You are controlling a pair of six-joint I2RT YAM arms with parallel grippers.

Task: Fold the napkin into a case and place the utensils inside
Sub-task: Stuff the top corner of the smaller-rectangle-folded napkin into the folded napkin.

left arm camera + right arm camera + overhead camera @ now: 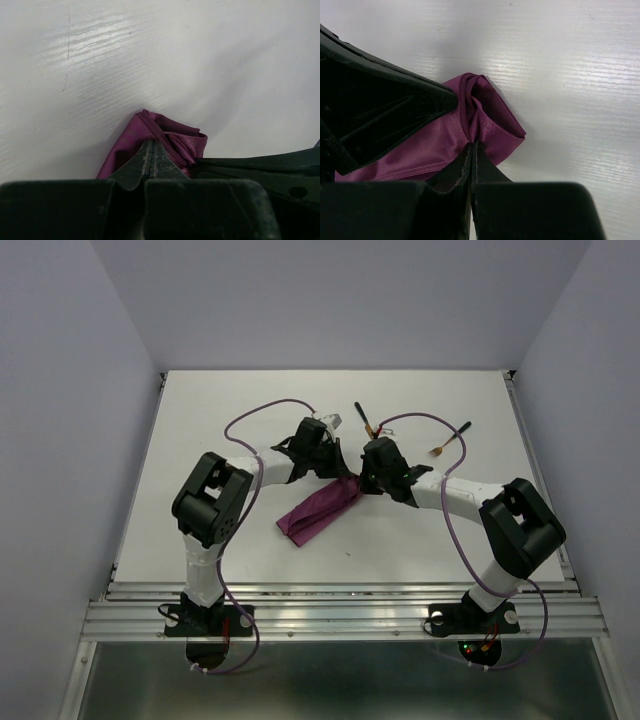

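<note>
The magenta-purple napkin point(318, 510) lies as a bunched, folded strip in the middle of the table, running from near left to far right. Both grippers meet at its far right end. My left gripper point(151, 143) is shut on a fold of the napkin point(176, 141). My right gripper point(472, 146) is shut on the neighbouring gathered corner of the napkin point(492, 117). From above, the left gripper point(338, 475) and the right gripper point(358, 483) almost touch. Two utensils with black handles and gold ends lie beyond them: one point(365, 420) at the back centre, one point(452, 440) at the back right.
The white table point(230, 400) has raised rails along its left and right edges and a metal frame at the near edge. Purple cables loop above both arms. The other arm's black body crowds each wrist view beside the cloth.
</note>
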